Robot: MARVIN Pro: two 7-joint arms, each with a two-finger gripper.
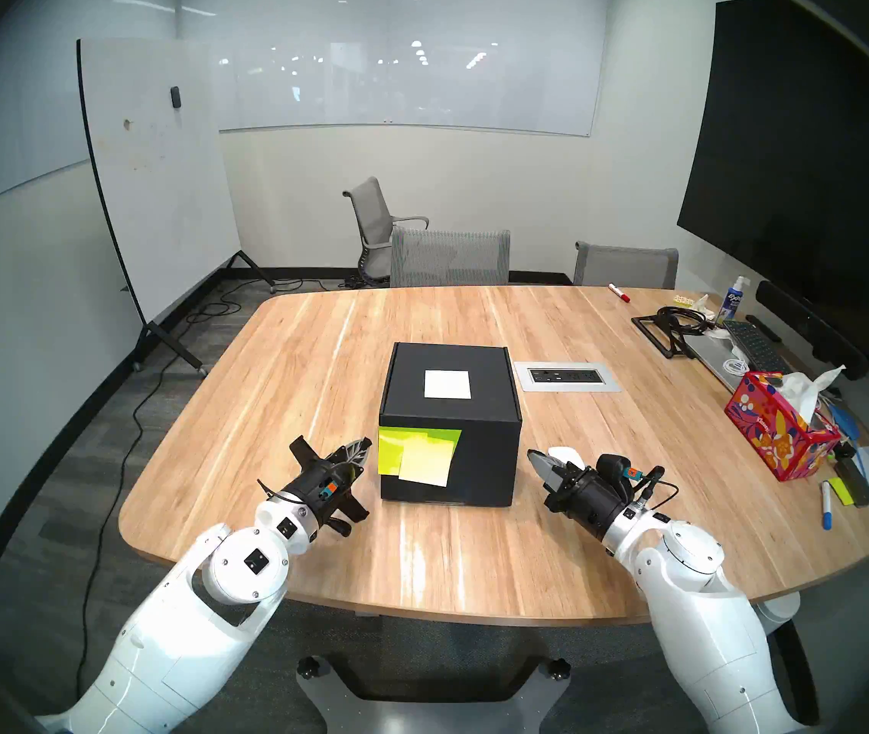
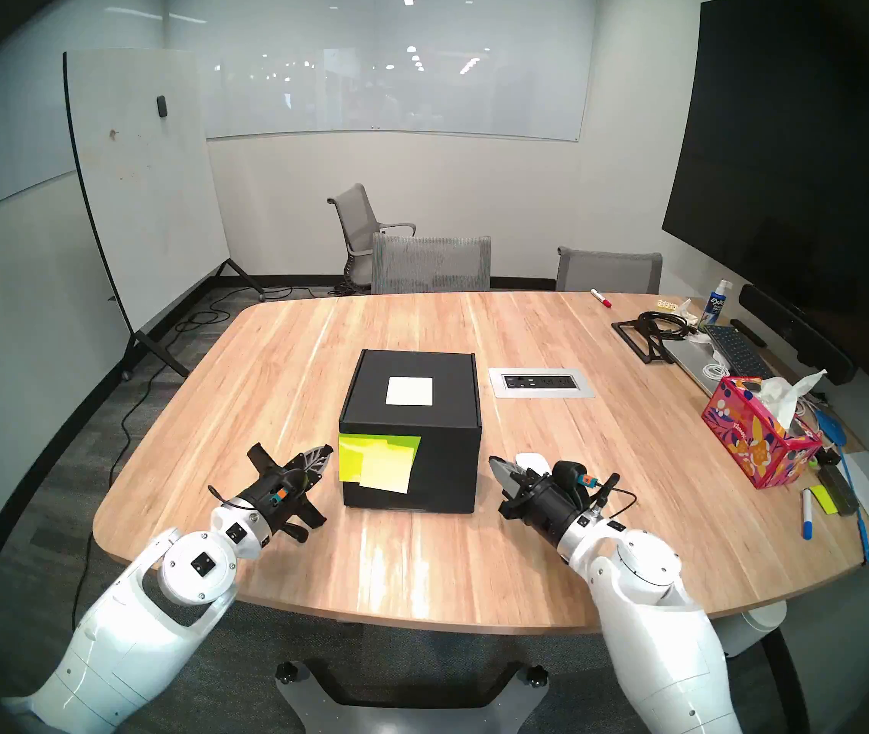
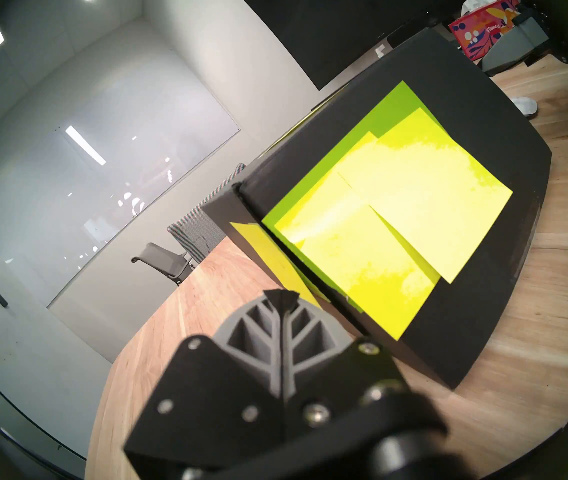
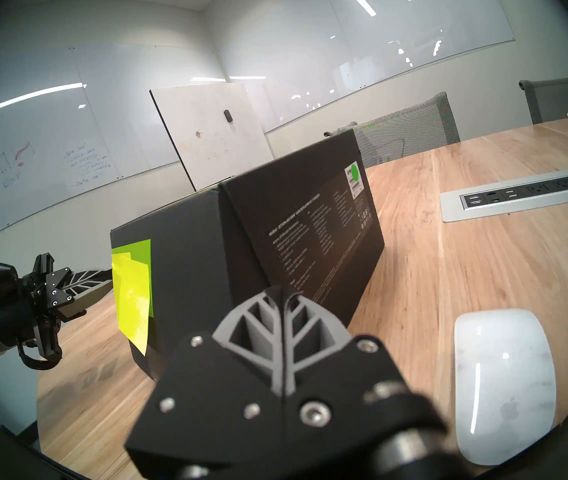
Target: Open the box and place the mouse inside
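Item: box (image 1: 451, 426), black cardboard cube, lid closed, standing near the middle of the table (image 1: 284, 378); landmark for all entries below. Fittings: white label (image 1: 447, 384) on the lid; yellow-green sticky notes (image 1: 416, 455), overlapping, on the front face toward its left edge, one more note on the adjoining left face in the left wrist view; white printed text and a small sticker with a green dot on the right face. Item: mouse (image 4: 504, 382), white, smooth, low oval, lying flat on the table just right of the box's front right corner, not touching the box, mostly hidden behind the right gripper in the head views. Item: left gripper (image 1: 361, 448), in front of and left of the box, held above the table, pointing toward the front left corner with its tip just beside the sticky notes; jaws together, holding nothing. Item: right gripper (image 1: 535, 460), in front of and right of the box, pointing toward the front right corner, the mouse just beside it on its outer side; jaws together, holding nothing. Item: outlet panel (image 1: 566, 376), silver, set into the table just right of the box's rear. Item: tissue box (image 1: 779, 433), red floral, white tissue sticking up, well right of the box near the table's edge.
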